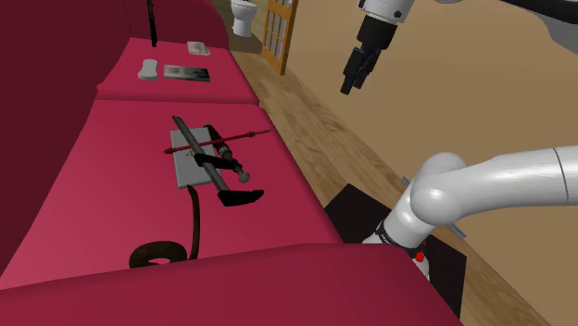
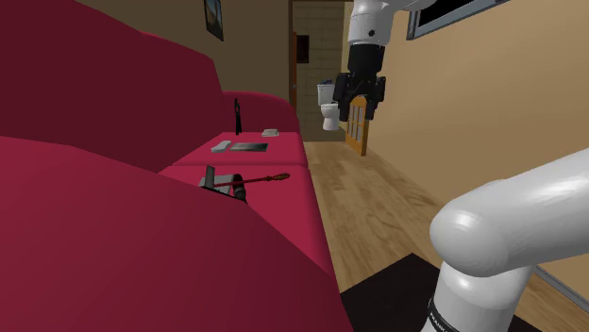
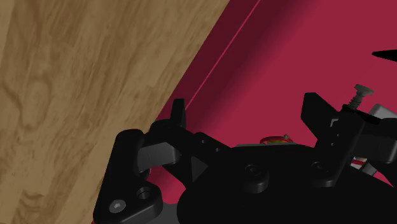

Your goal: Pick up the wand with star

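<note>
Nearest us, on the red sofa (image 1: 83, 167), the wand with star (image 1: 243, 137) lies slim and red across a grey plate (image 1: 185, 169), crossing a dark clamp tool (image 1: 222, 174). A careless descent could snag that clutter, I reckon, or pinch the plate instead. Further out, the gripper (image 1: 350, 85) hangs high above the wood floor (image 1: 306, 130), tilted downward, fingers spread apart and empty, well apart from the wand.

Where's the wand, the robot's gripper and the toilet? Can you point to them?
wand (image 1: 243, 137): shoulder view, on its thin red stick.
gripper (image 1: 348, 89): shoulder view, between its black fingertips.
toilet (image 1: 243, 17): shoulder view, on its white body.
</note>
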